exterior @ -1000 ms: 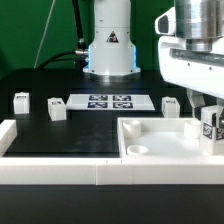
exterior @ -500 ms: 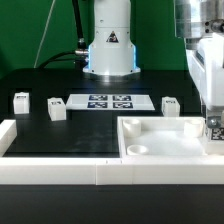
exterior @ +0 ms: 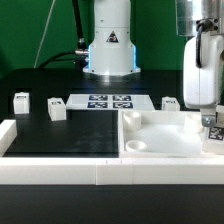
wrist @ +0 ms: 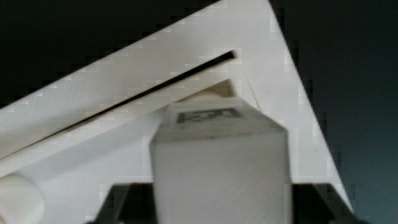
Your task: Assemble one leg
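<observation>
My gripper (exterior: pixel 213 124) is at the exterior view's right edge, shut on a leg (exterior: pixel 213 130), a stubby white block with a black tag. It holds the leg upright at the right corner of the large white tray-like piece (exterior: pixel 150 150). In the wrist view the leg (wrist: pixel 217 150) fills the space between my dark fingers (wrist: pixel 128 205), with my gripper (wrist: pixel 217 208) over the tray piece's angled corner (wrist: pixel 160 80). Whether the leg touches the tray piece I cannot tell. Three more legs stand on the black table: two at the left (exterior: pixel 21 99) (exterior: pixel 57 110), one (exterior: pixel 170 103) behind the tray piece.
The marker board (exterior: pixel 110 101) lies flat at the back middle. The robot base (exterior: pixel 108 50) stands behind it. A white wall (exterior: pixel 60 170) runs along the front edge, with a raised end at the left (exterior: pixel 6 135).
My gripper has stayed in place with the leg, at the tray piece's right corner. The tray piece now sits skewed, its left far corner shifted.
</observation>
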Robot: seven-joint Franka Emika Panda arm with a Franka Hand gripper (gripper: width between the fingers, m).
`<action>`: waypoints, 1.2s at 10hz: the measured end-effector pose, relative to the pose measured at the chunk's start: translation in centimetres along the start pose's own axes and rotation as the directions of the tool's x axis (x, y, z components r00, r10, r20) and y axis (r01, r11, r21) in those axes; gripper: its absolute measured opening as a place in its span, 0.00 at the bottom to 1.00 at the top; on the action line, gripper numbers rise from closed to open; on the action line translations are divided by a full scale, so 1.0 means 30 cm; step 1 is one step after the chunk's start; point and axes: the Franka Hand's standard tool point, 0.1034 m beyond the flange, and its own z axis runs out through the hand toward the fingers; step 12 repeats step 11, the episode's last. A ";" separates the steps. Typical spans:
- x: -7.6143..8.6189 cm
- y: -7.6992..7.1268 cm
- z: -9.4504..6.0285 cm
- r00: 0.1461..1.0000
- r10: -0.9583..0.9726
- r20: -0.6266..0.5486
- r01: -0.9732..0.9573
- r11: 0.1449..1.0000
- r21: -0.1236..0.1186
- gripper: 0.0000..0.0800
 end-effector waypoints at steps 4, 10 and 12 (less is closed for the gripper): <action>0.005 0.000 0.002 1.000 -0.025 0.000 0.025 1.000 -0.002 0.46; 0.005 0.001 0.004 1.000 -0.028 -0.001 0.028 1.000 -0.003 0.81; 0.006 0.001 0.005 1.000 -0.028 -0.001 0.028 1.000 -0.003 0.81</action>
